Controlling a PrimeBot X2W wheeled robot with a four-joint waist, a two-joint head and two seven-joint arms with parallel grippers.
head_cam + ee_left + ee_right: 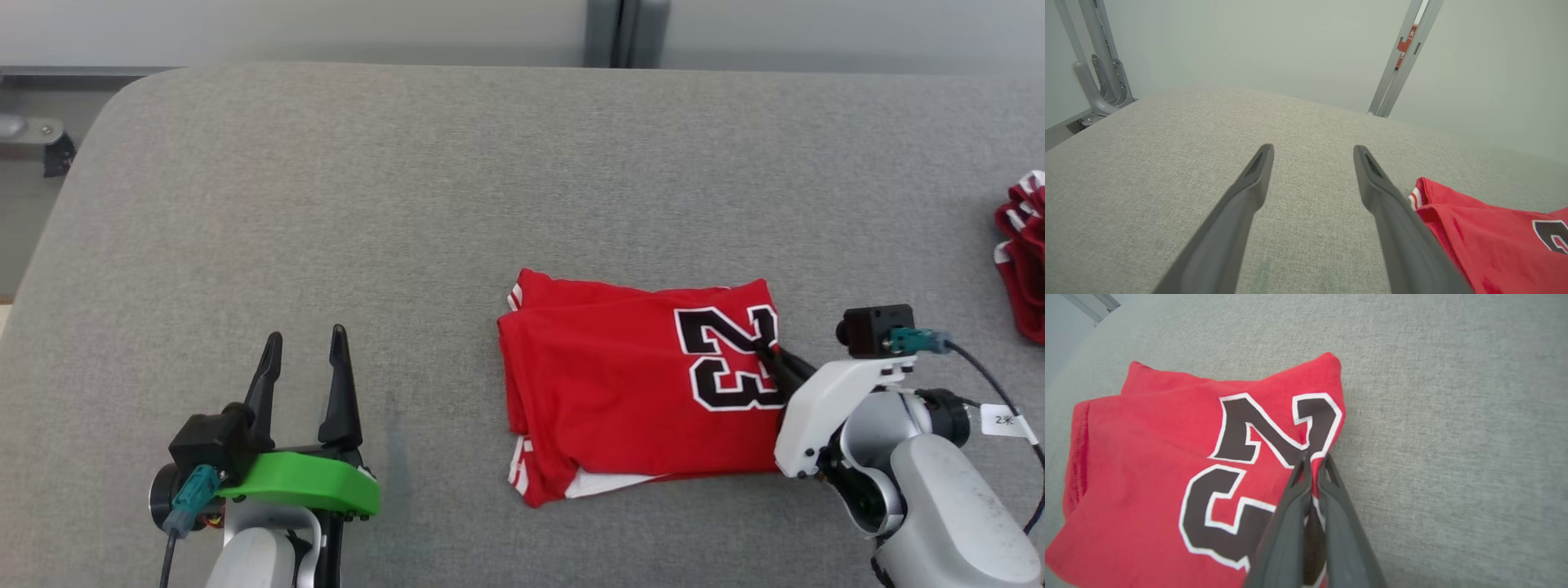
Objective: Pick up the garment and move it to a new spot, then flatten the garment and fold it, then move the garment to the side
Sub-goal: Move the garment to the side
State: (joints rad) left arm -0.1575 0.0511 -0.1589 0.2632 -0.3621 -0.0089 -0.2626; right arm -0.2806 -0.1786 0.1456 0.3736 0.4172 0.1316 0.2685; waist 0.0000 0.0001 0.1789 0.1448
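Now the red garment [620, 384] lies folded on the grey bench [408, 204], a bit right of the middle of the head view. It has a big black number 23 [731, 355] with white edges on its right part. White stripes peek out at its left corners.

The right pincer [767, 351] comes in from the lower right of the frame. Its two dark fingers are squeezed together, and they pinch the cloth at the right edge, right on the number.

The left pincer [304, 339] sits at the lower left, well apart from the garment. Its fingers are spread wide and hold nothing.

Another red cloth [1024, 253] pokes in at the right edge of the frame.
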